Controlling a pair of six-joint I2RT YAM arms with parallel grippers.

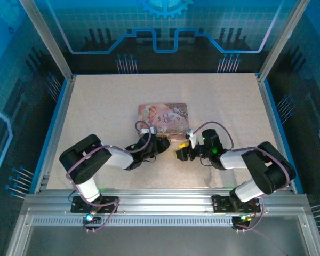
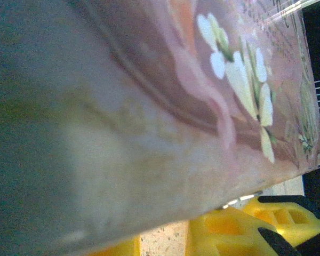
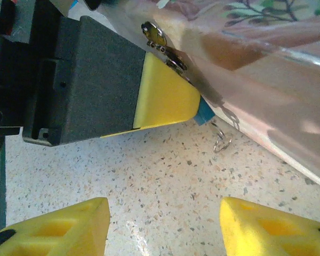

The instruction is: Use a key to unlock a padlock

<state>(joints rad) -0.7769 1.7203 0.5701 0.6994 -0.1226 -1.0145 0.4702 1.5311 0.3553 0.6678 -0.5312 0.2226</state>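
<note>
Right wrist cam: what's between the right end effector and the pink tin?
Right wrist view: the left gripper's black-and-yellow finger, over speckled table, reaches in between the right end effector and the pink tin; one small wire ring lies just short of the tin.

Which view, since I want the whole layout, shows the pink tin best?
The top view: the whole pink tin lies on the table. The left wrist view gives a blurred close-up of its lid; the right wrist view, part of one side.

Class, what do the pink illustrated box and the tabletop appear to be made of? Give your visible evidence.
The pink box looks like glossy printed tin: bright glints run along its rounded edge. The tabletop seems pale speckled stone or laminate, dark flecks throughout, duller sheen.
</note>
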